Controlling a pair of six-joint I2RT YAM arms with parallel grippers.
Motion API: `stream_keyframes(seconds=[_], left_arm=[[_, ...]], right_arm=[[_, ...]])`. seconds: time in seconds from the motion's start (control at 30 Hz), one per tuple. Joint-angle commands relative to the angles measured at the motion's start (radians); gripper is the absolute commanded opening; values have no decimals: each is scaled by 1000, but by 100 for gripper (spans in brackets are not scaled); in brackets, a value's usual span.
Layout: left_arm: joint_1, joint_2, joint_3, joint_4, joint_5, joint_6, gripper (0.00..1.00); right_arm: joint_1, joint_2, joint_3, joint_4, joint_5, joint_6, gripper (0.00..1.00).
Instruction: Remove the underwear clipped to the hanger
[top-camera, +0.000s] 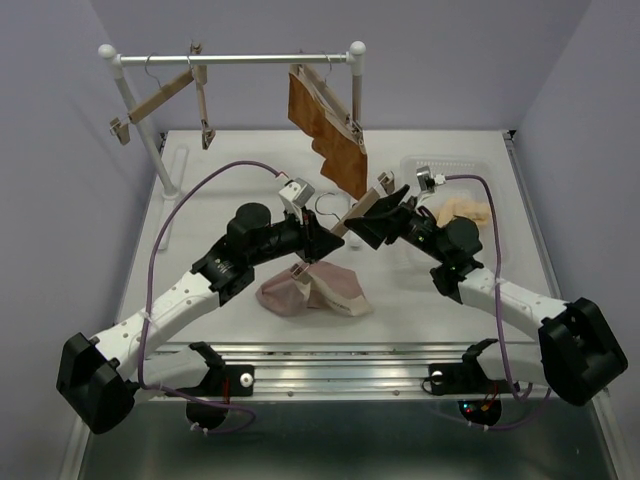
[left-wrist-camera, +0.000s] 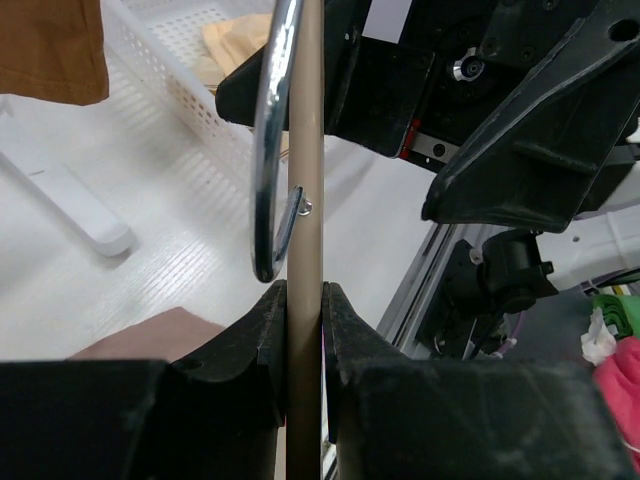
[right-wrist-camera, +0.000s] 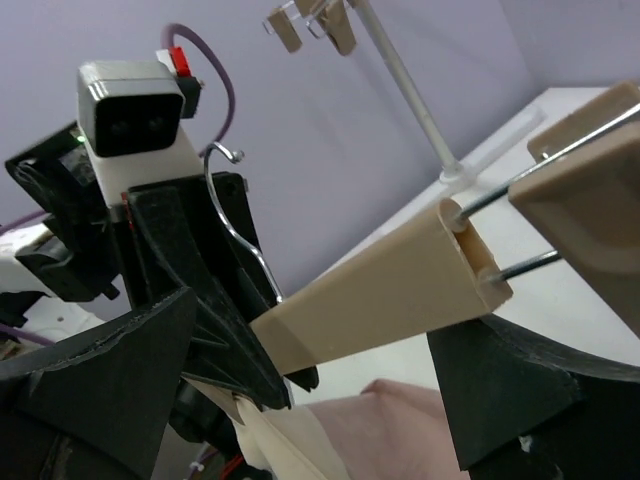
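Three briefs lie in three separate places. The rust brown fabric brief hangs from the white tube rail at the back and is the only one up on the rack. The dusty pink fabric brief hangs from a clip of the held hanger above the white table, just in front of the two grippers. The pale cream fabric brief rests in the white perforated plastic basket on the right. Two bare wooden clip hangers dangle at the rail's left end.

Between the arms, a loose beige wooden hanger with a chrome wire hook is held above the table. The left gripper is clamped on its bar, both fingers pressed against the wood just below the hook. The right gripper is spread wide — the bar's end with its wire clip passes between the fingers, and the right wrist view shows it touching neither. In that same view the pink brief shows beneath the hanger, hanging from its clip.
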Motion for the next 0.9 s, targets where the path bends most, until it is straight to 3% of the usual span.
stream_keyframes(seconds=[0.0, 0.13, 0.27, 0.33, 0.47, 0.6, 0.67, 0.77, 0.8, 0.83, 0.87], left_arm=[[11, -36, 21, 90, 58, -34, 0], [15, -22, 28, 113, 86, -63, 0], [23, -1, 50, 108, 89, -71, 0], [24, 2, 48, 117, 95, -78, 0], [34, 5, 44, 140, 115, -85, 0], [44, 50, 80, 85, 146, -82, 0], [54, 73, 122, 9, 146, -71, 18], [58, 96, 123, -8, 169, -66, 62], [60, 94, 120, -8, 170, -68, 73], [61, 91, 120, -8, 172, -66, 94], [63, 90, 122, -19, 172, -57, 99]], right_arm=[[0, 50, -11, 317, -2, 107, 100], [0, 113, 14, 427, 1, 131, 95], [0, 182, 14, 553, 0, 205, 59], [0, 191, 14, 578, 4, 220, 47], [0, 201, -2, 614, 43, 242, 1], [0, 198, -2, 627, 46, 239, 1], [0, 187, -5, 596, 63, 234, 1], [0, 164, -22, 549, 116, 220, 1], [0, 158, -25, 536, 118, 213, 1], [0, 153, -26, 524, 121, 203, 1], [0, 136, -26, 491, 123, 194, 1]])
